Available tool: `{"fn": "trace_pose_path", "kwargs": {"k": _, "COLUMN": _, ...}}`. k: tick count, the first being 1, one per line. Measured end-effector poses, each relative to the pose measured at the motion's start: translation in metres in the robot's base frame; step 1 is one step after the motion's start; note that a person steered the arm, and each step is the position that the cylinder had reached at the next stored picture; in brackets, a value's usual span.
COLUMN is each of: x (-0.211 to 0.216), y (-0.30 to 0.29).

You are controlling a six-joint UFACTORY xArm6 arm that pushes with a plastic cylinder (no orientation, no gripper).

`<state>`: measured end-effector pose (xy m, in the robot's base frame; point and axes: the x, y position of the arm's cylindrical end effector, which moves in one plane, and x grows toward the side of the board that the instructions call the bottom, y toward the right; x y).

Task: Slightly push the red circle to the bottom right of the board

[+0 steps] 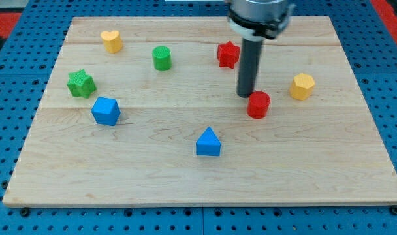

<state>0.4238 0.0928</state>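
The surface (185, 176) fills the view, a pale wooden board on a blue pegboard, and the red circle (258, 104) is our landmark, sitting right of centre, roughly midway between the view's top and bottom. That leaves it plenty of bare wood toward the bottom right, which is where the task wants it nudged.

Next in size, the rod: it drops in from the view's top, and my tip (245, 95) plants just up and left of the red circle, touching it or very nearly so; I can't call contact for sure. That placement makes sense: being on the upper-left side puts the block between the tip and the bottom-right corner, so a short stroke should send it the right way. No pincer here at all, only the plain rod, so there is nothing to open or close.

Now the blocks. A blue triangle (208, 142) lies down and left of the red circle, off the push line. A blue cube (106, 110) sits far left of it. A green star (81, 83) is farther left still. A yellow hexagon (302, 86) is just right and a touch above, likely clear of the path. A red star (228, 54) stands above and left, behind the rod. A green cylinder (162, 58) is up and well left, a yellow heart (111, 40) beyond it.
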Motion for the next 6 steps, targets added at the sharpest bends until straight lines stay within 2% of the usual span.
{"fn": "trace_pose_path", "kwargs": {"k": 1, "x": 0.022, "y": -0.004}}
{"fn": "trace_pose_path", "kwargs": {"k": 2, "x": 0.041, "y": 0.019}}
{"fn": "trace_pose_path", "kwargs": {"k": 3, "x": 0.083, "y": 0.084}}
{"fn": "trace_pose_path", "kwargs": {"k": 4, "x": 0.046, "y": 0.094}}
{"fn": "trace_pose_path", "kwargs": {"k": 5, "x": 0.037, "y": 0.119}}
{"fn": "trace_pose_path", "kwargs": {"k": 6, "x": 0.081, "y": 0.179}}
